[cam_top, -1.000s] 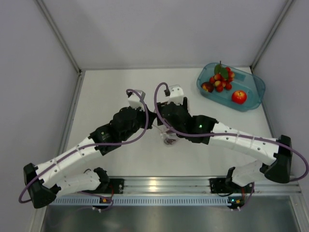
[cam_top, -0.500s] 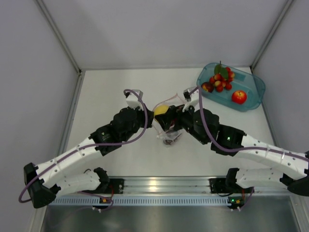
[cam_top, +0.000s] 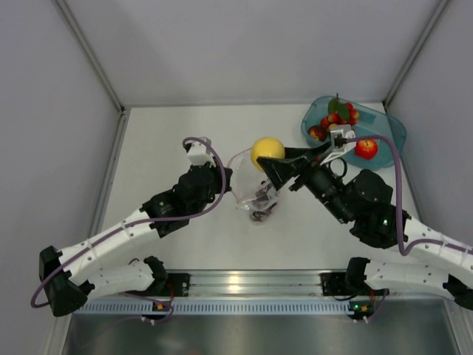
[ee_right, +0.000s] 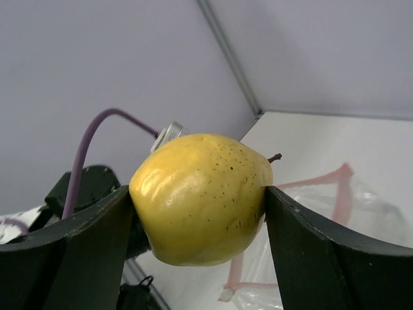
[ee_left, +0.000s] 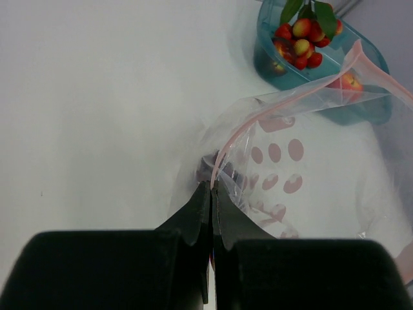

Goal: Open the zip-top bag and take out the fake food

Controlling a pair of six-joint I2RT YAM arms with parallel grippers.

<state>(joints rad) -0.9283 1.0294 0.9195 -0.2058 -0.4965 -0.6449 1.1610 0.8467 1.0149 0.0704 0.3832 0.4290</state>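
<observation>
The zip-top bag (cam_top: 246, 180) is held upright & open over the tabletop (cam_top: 170, 140), approx. midway between the two arms. Whether its bottom touches the tabletop can't be told. Its pink zip strip (ee_left: 233, 132) is curled up along the open mouth. A dark purple lump (cam_top: 259, 213), prob. grapes, is seen inside at the bag's bottom. The bag's rim on the L side is pinched by the left gripper (ee_left: 212, 192), its fingers pressed together on the plastic w/ no gap.

A yellow fruit (ee_right: 203, 197) is held just above & behind the bag's mouth, clamped between both fingers of the right gripper (cam_top: 275, 159).

Well to the right of & behind the bag, a teal tub (cam_top: 397, 133) is set on the tabletop. A red apple (cam_top: 365, 148) & small red berries (cam_top: 338, 118) w/ green leaves are lying in it.
</observation>
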